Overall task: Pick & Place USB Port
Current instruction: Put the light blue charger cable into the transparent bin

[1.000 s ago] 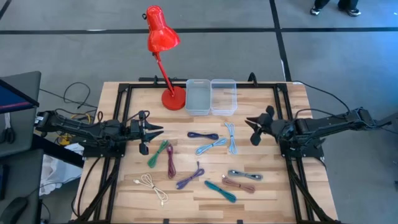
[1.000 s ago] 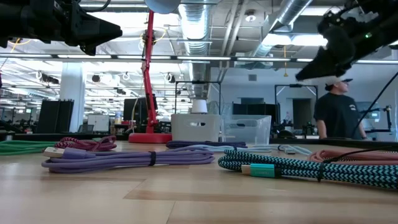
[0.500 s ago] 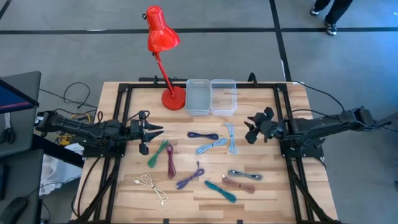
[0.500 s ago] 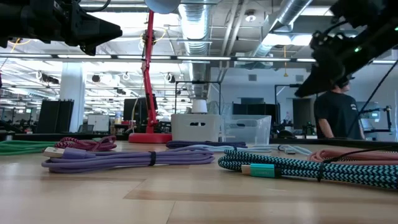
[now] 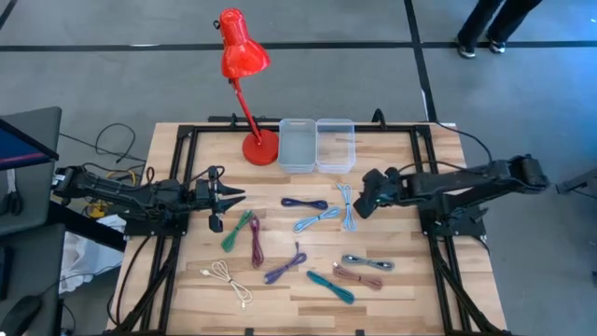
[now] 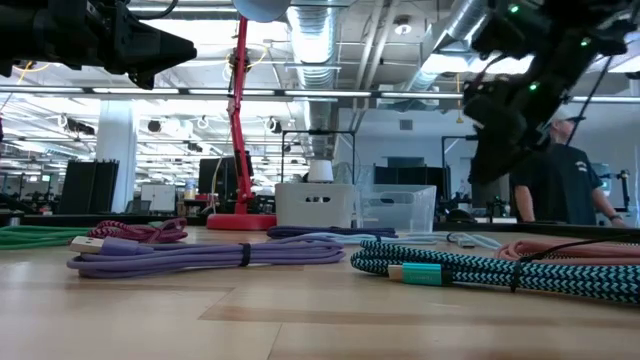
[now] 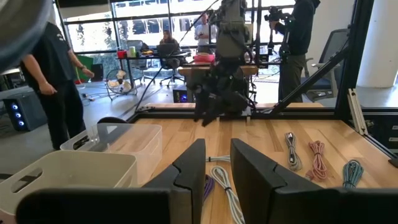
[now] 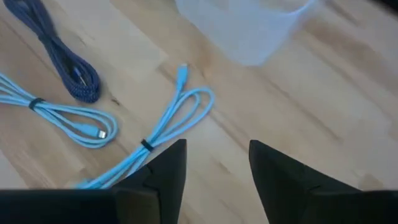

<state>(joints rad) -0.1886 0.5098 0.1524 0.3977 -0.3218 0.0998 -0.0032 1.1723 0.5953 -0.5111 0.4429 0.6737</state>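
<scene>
Right claw (image 5: pixel 357 207) hangs spread and empty at frame centre-right — above the light-blue looped cable (image 5: pixel 347 207) on the wooden bench (image 5: pixel 401 289). Left claw (image 5: pixel 235 195), mid-left, fingers slightly parted — holding nothing.

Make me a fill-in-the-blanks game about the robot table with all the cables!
1. The lamp at the back of the table is ______.
2. The right hand hangs over the light blue cable, and its fingers are ______.
3. Next to the lamp's base stand ______ clear bins.
4. The left hand holds ______.

Missing words: red; open; two; nothing
</scene>
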